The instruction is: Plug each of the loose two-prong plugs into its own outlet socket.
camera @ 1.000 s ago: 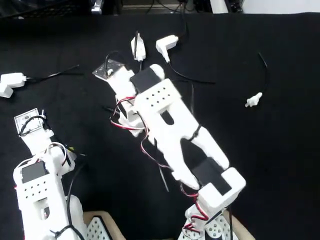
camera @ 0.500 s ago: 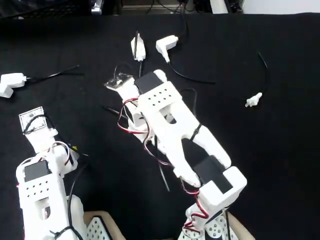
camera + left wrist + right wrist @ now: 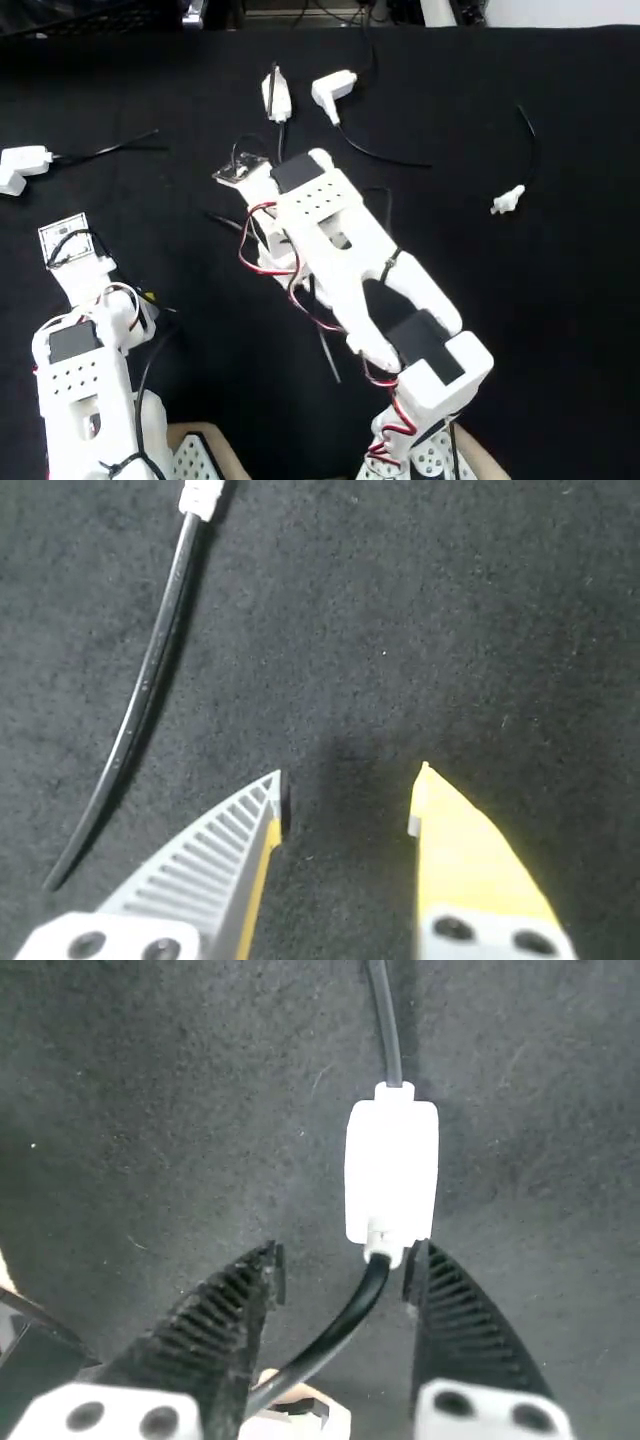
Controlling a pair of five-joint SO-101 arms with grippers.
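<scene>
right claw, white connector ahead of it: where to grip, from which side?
I'd grip the white connector across its two long sides, mid-body, coming straight down from above. It lies flat with a cable leaving each short end, so only the long sides are free. The right claw is open wider than the body and lined up with its length.

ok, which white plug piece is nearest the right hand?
The slim piece with cable leaving both ends, just ahead of the right hand. The angled piece at the back, the far-left piece and the small plug at right all lie farther off.
</scene>
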